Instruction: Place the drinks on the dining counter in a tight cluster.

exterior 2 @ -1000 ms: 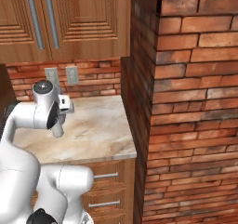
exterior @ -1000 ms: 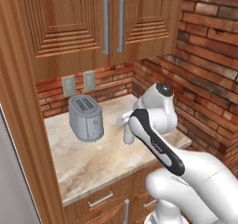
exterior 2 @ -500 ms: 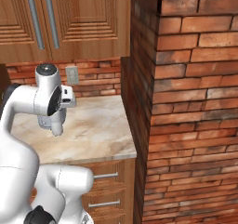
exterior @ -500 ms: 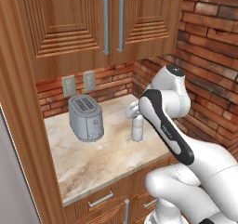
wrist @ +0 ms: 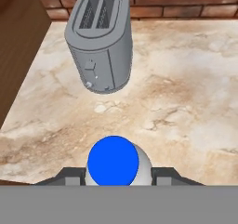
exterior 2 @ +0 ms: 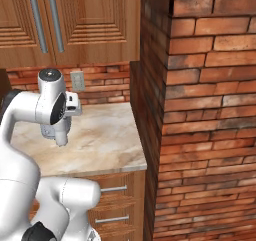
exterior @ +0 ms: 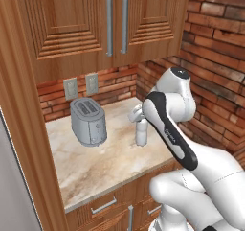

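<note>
A slim white bottle with a blue cap (wrist: pixel 113 160) stands upright between my dark fingertips (wrist: pixel 69 175), one of the drinks. My gripper (wrist: pixel 113 175) is shut on it just below the cap. In the left base view the gripper (exterior: pixel 138 117) holds the white bottle (exterior: pixel 141 135) over the small marbled counter (exterior: pixel 100 163), right of the toaster. From the right base view the bottle's lower end (exterior 2: pixel 61 139) pokes out below the hand. The dining counter is out of view.
A steel toaster (exterior: pixel 88 121) stands at the back left of the small counter, also in the hand view as the toaster (wrist: pixel 100 37). Wood wall cabinets (exterior: pixel 95 28) hang overhead. A brick wall (exterior 2: pixel 200 110) closes the right side and a wood panel (wrist: pixel 18 42) the left.
The arm has swung to the right, away from the toaster, carrying the white bottle with it. The grip has stayed the same.
</note>
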